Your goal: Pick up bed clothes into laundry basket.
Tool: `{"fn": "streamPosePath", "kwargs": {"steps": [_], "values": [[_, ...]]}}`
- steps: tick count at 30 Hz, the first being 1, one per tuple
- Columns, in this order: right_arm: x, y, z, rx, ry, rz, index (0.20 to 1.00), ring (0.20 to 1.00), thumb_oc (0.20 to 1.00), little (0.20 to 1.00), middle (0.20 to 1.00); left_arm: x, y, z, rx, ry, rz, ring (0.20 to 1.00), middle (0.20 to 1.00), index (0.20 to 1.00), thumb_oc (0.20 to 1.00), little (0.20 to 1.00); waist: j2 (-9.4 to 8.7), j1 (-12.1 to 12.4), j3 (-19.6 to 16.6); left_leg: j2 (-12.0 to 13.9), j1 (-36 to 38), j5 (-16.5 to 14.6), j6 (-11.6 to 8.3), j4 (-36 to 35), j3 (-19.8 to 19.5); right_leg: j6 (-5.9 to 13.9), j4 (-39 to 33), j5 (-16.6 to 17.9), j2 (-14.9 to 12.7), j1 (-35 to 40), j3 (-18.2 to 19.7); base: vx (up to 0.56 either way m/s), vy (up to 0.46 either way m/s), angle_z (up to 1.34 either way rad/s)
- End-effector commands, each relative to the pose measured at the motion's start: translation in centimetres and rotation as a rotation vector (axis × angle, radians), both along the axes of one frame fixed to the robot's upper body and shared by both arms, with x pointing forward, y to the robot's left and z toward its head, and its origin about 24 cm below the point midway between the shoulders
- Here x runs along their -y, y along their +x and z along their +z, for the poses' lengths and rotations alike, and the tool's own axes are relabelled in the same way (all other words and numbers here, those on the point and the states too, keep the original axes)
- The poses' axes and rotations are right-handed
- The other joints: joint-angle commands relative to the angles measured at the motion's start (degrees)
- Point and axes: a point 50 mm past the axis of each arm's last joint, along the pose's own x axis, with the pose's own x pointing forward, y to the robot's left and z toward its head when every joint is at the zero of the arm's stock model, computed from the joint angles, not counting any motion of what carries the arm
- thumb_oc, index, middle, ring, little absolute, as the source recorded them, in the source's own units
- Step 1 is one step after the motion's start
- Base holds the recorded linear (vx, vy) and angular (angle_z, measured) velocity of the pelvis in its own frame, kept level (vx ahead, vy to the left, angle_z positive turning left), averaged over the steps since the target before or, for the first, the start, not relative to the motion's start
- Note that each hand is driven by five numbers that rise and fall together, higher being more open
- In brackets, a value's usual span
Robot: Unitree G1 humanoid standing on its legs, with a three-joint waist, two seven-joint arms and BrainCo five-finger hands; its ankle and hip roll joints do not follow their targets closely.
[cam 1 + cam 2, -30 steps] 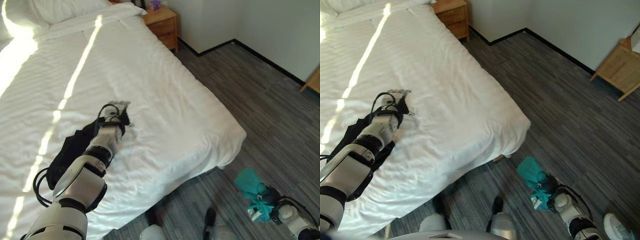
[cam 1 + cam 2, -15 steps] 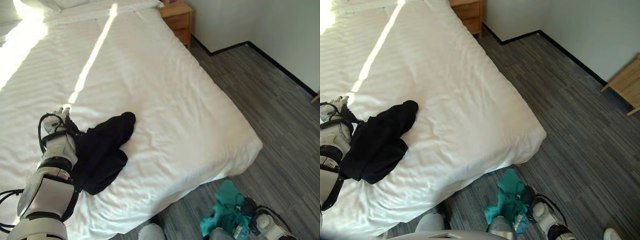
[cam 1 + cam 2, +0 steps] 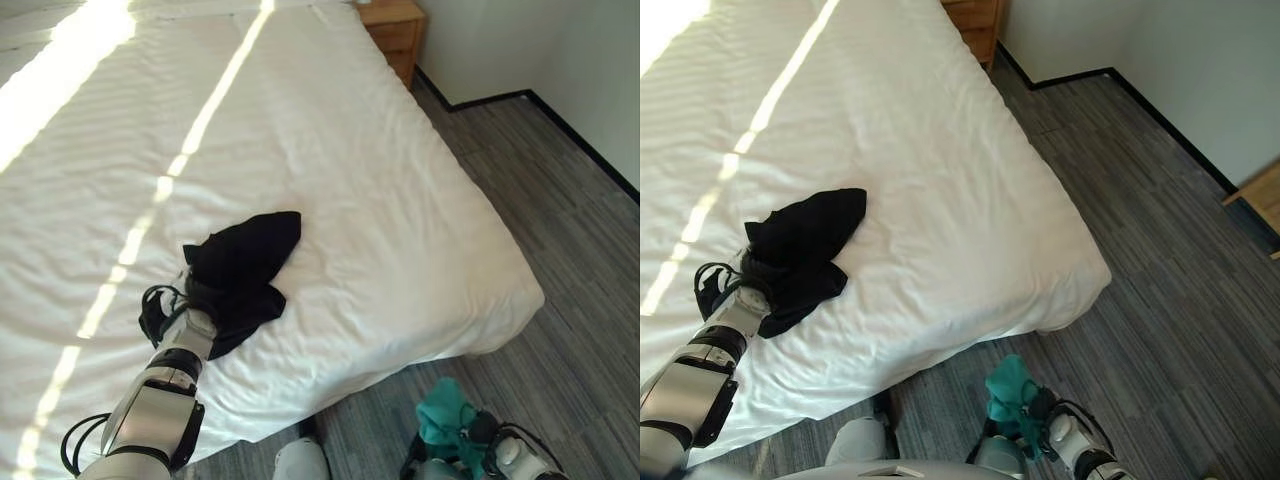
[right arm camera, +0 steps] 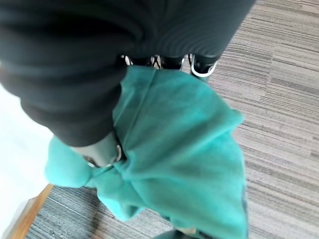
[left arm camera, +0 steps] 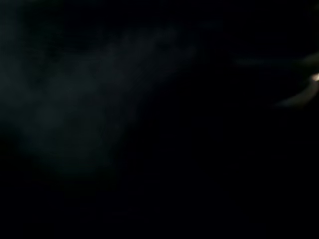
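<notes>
A black garment lies crumpled on the white bed, near its front edge. My left hand reaches in from the lower left and is buried in the garment's near end, so the dark cloth covers it; the left wrist view is dark with cloth. Low at the right, above the floor beside the bed, my right hand is shut on a teal cloth. The teal cloth hangs bunched from that hand.
The bed's corner overhangs grey striped carpet to the right. A wooden nightstand stands at the bed's far right by the wall. Another piece of wooden furniture pokes in at the right edge.
The camera has shifted. My left hand has moved from the black garment's left side to its near end and gone into the cloth. The right hand still holds the teal cloth.
</notes>
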Motion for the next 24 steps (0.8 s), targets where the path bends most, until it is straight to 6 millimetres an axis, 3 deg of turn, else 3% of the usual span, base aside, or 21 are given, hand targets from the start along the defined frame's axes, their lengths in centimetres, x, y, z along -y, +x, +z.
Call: {"fn": "streamPosePath", "kwargs": {"steps": [1,4,5,6,7,8,9,11,12,14,16,17,18,19,20,22,24], "values": [[0.6,3.4,1.7,0.095,-0.066,0.073,0.200,0.200,0.200,0.200,0.200,11.6,4.3,2.2,0.170,-0.267,-0.301,0.200,0.200,0.200,0.200,0.200,2.68,-1.2,4.1,1.9,-1.4,-7.4,-1.51,0.4,-0.3,4.93,1.5,-3.2,-5.3,2.7,0.1,0.00,0.003,0.05],[0.7,3.0,1.7,0.102,-0.052,0.050,0.200,0.200,0.200,0.200,0.200,18.1,4.9,6.0,0.323,-0.350,-0.536,0.200,0.200,0.200,0.200,0.200,3.51,-2.1,3.5,1.6,-1.2,-7.6,-1.35,0.4,-0.7,4.91,1.3,-3.5,-5.3,2.9,1.0,0.00,0.000,0.00],[0.7,3.0,1.7,0.102,-0.052,0.049,0.200,0.200,0.200,0.200,0.200,18.2,4.9,6.0,0.323,-0.349,-0.536,0.200,0.200,0.200,0.200,0.200,3.50,-2.0,3.3,1.6,-1.5,-7.4,-1.28,0.4,-0.7,4.85,1.3,-3.4,-5.3,2.5,1.1,0.07,-0.037,-0.01],[1.0,3.0,1.9,0.121,-0.042,0.024,0.200,0.200,0.200,0.200,0.200,20.0,5.2,9.5,0.441,-0.346,-0.641,0.200,0.200,0.200,0.200,0.200,4.02,-2.7,2.5,1.7,-0.6,-7.6,-1.12,0.4,-0.4,4.63,1.7,-3.8,-5.0,2.9,1.5,0.06,-0.039,-0.05],[1.1,3.3,2.1,0.132,-0.042,0.025,0.200,0.200,0.200,0.200,0.200,20.5,5.3,10.7,0.481,-0.344,-0.678,0.200,0.200,0.200,0.200,0.200,4.37,-2.7,2.3,1.9,-0.2,-7.4,-0.97,0.4,0.2,4.46,2.8,-3.7,-4.9,2.5,1.3,0.07,-0.040,-0.06],[1.1,3.3,2.1,0.132,-0.042,0.025,0.200,0.200,0.200,0.200,0.200,20.5,5.3,10.7,0.481,-0.344,-0.678,0.200,0.200,0.200,0.200,0.200,4.37,-2.7,2.2,1.9,-0.3,-7.4,-0.96,0.4,0.2,4.45,2.8,-3.7,-4.9,2.4,1.3,0.00,-0.066,-0.28],[1.2,4.4,2.9,0.175,-0.049,0.034,0.200,0.200,0.200,0.200,0.200,21.0,5.2,14.4,0.625,-0.371,-0.727,0.200,0.200,0.200,0.200,0.200,5.53,-2.2,1.6,3.5,1.5,-7.2,-1.00,0.4,3.4,4.36,5.6,-3.5,-5.9,2.4,-2.7,-0.02,-0.077,-0.52],[1.2,6.2,4.2,0.246,-0.051,0.037,0.200,0.200,0.200,0.200,0.200,21.6,4.6,17.2,0.739,-0.369,-0.784,0.200,0.200,0.200,0.200,0.200,6.60,-1.2,0.7,5.0,2.9,-6.2,-1.19,0.4,6.5,3.66,6.4,-3.2,-7.1,2.9,-7.9,-0.03,-0.085,-0.87],[1.2,6.3,4.2,0.247,-0.051,0.036,0.200,0.200,0.200,0.200,0.200,21.6,4.6,17.3,0.740,-0.368,-0.784,0.200,0.200,0.200,0.200,0.200,6.61,-1.1,0.7,5.0,2.8,-6.0,-1.14,0.4,6.6,3.55,6.3,-3.0,-7.0,2.8,-7.8,-0.05,-0.071,-0.96],[0.7,8.2,5.6,0.332,-0.005,0.007,0.200,0.200,0.200,0.200,0.200,24.7,3.6,21.4,0.880,-0.430,-0.880,0.200,0.200,0.200,0.200,0.200,7.42,-0.4,-0.4,6.6,4.8,-4.8,-1.57,0.4,10.3,3.03,5.9,-2.9,-7.5,4.0,-11.5,-0.01,-0.120,-1.04],[-0.5,9.8,6.9,0.404,0.028,0.033,0.200,0.200,0.200,0.200,0.200,27.3,2.8,23.4,0.946,-0.455,-0.916,0.200,0.200,0.200,0.200,0.200,7.38,-1.2,-1.5,7.1,6.2,-4.4,-1.58,0.4,12.2,2.66,4.5,-3.6,-6.4,4.7,-11.4,0.04,-0.203,-1.06],[-0.7,10.4,7.7,0.449,0.046,0.039,0.200,0.200,0.200,0.200,0.200,27.9,2.5,23.9,0.969,-0.428,-0.927,0.200,0.200,0.200,0.200,0.200,7.63,-2.0,-1.6,7.6,7.3,-4.0,-1.96,0.4,12.6,2.11,3.5,-4.0,-5.2,5.1,-10.1,0.08,-0.326,-0.72],[-0.9,11.2,9.6,0.545,0.069,0.082,0.200,0.200,0.200,0.200,0.200,27.2,2.6,22.7,0.960,-0.413,-0.898,0.200,0.200,0.200,0.200,0.200,8.13,-4.9,-1.8,8.6,9.1,-3.7,-2.61,1.1,14.3,1.86,1.9,-4.5,-4.0,5.6,-8.6,0.07,-0.240,-0.71],[-0.8,11.1,9.5,0.541,0.068,0.082,0.200,0.200,0.200,0.200,0.200,27.2,2.6,22.6,0.958,-0.415,-0.897,0.200,0.200,0.200,0.200,0.200,8.28,-4.8,-1.8,8.7,9.4,-3.7,-2.69,1.0,14.5,1.82,1.9,-4.5,-3.9,5.7,-8.4,0.13,-0.264,-0.79],[-1.0,11.9,11.6,0.637,0.099,0.106,0.200,0.200,0.200,0.200,0.200,25.7,2.7,20.7,0.920,-0.420,-0.857,0.200,0.200,0.200,0.200,0.200,8.89,-7.2,-1.6,9.1,11.2,-3.5,-3.30,2.6,15.5,0.93,0.9,-5.6,-2.6,5.6,-5.3,0.08,-0.131,-1.05],[-1.2,12.1,12.7,0.684,0.118,0.125,0.200,0.200,0.200,0.200,0.200,25.1,2.6,19.5,0.891,-0.443,-0.838,0.200,0.200,0.200,0.200,0.200,9.29,-7.6,-1.3,10.2,11.5,-4.0,-3.66,5.2,15.9,0.33,0.7,-6.6,-1.8,5.7,-3.8,0.10,-0.197,-1.40],[-1.2,13.1,15.9,0.823,0.118,0.160,0.200,0.200,0.200,0.200,0.200,23.9,2.3,17.0,0.834,-0.523,-0.795,0.200,0.200,0.200,0.200,0.200,9.67,-7.9,0.3,12.6,9.2,-1.1,-4.58,14.4,10.2,-0.87,0.7,-8.5,0.1,5.6,0.5,0.18,-0.272,-1.10]]}}
